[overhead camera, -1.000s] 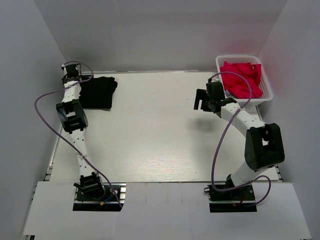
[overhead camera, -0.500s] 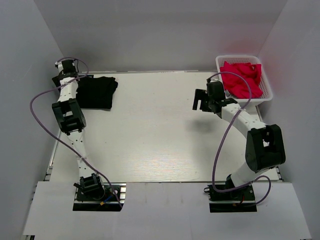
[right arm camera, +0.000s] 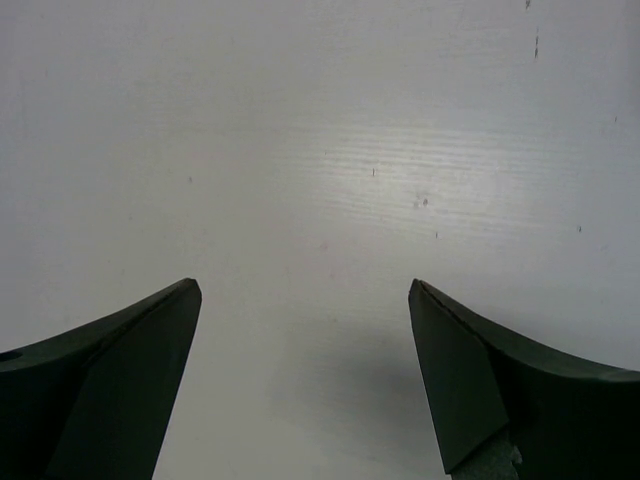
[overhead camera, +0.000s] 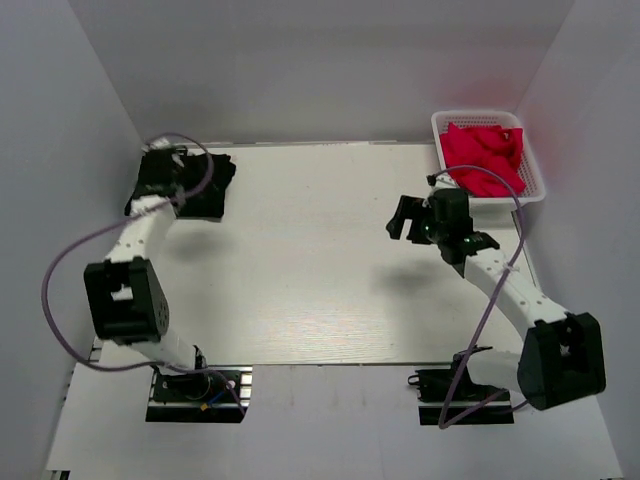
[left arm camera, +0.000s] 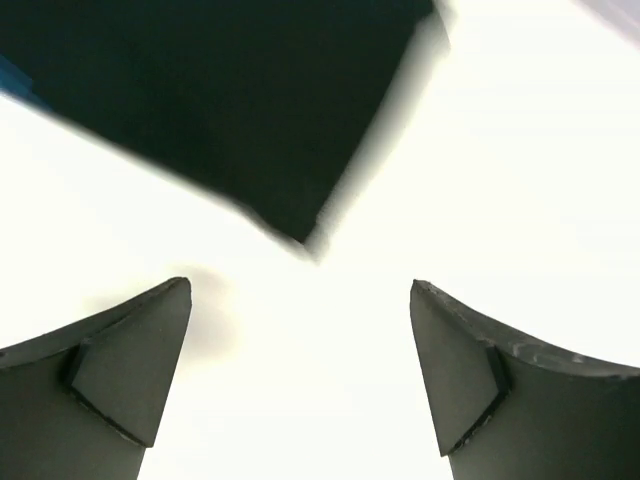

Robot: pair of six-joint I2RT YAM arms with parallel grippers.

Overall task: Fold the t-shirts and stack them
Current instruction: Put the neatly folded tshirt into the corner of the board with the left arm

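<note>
A folded black t-shirt (overhead camera: 208, 188) lies at the table's back left corner. My left gripper (overhead camera: 160, 178) hovers at its left edge, open and empty. In the left wrist view the gripper (left arm camera: 300, 284) has only bare table between its fingers, and a corner of the black t-shirt (left arm camera: 220, 100) lies ahead of them. Crumpled pinkish-red t-shirts (overhead camera: 485, 155) fill a basket at the back right. My right gripper (overhead camera: 403, 218) hangs open left of the basket. In the right wrist view it (right arm camera: 303, 284) has nothing but bare table below it.
The white mesh basket (overhead camera: 475, 113) stands in the back right corner. The pale wood-grain table (overhead camera: 300, 270) is closed in by grey walls at the left, back and right. Purple cables loop off both arms.
My left gripper opened and let go of the black t-shirt, and its arm swung with the elbow dropping toward the near edge. The right arm drew back from the basket, toward the near side.
</note>
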